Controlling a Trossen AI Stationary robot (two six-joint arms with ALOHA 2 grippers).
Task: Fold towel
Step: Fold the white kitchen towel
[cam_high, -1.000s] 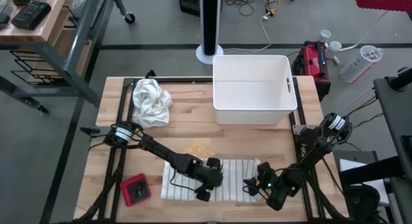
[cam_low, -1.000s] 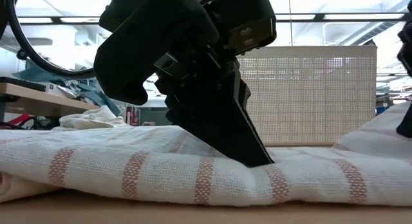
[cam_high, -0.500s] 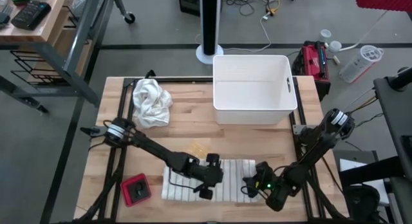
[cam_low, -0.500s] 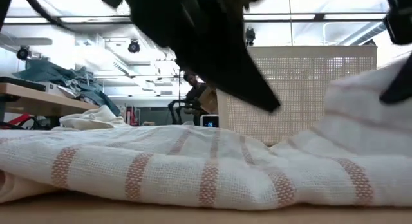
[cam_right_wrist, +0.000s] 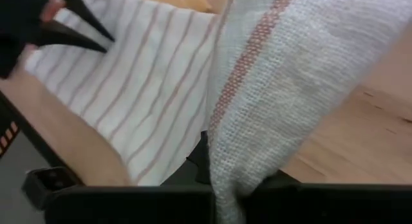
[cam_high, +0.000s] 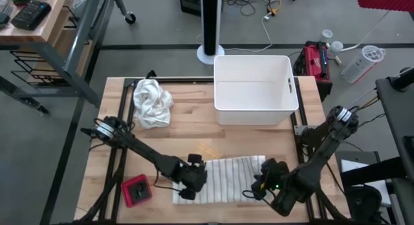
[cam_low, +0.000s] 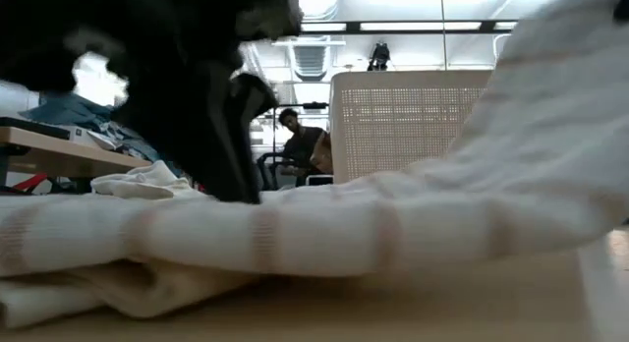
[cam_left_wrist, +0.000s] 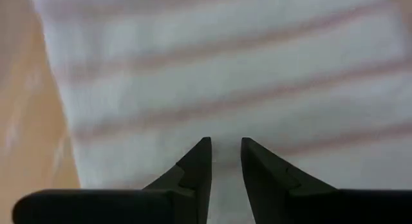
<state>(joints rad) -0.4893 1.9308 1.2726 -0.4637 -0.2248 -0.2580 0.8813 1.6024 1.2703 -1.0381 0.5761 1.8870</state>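
Since a second ago the right gripper [cam_high: 264, 182] has clamped shut on the right end of the towel [cam_high: 223, 176] and lifted it, while the left gripper [cam_high: 187, 187] has slid from the middle of the cloth to its left end. In the right wrist view the towel's edge [cam_right_wrist: 257, 108] rises out of the pinched fingers as a thick fold with one reddish stripe, hanging over the flat part below. The left gripper's fingers [cam_left_wrist: 196, 166] stand a narrow gap apart, their tips down at the cloth and nothing showing between them; whether they touch it I cannot tell.

The towel is white with thin reddish stripes and lies at the front of the wooden table [cam_high: 194, 131], between the two grippers. In the low view its right side sweeps upward while the left side stays flat and doubled on the wood.

Farther out, a red and black block [cam_high: 136, 191] sits near the front left corner, a crumpled white cloth [cam_high: 151, 103] lies at the back left, and a white bin [cam_high: 253, 89] stands at the back.
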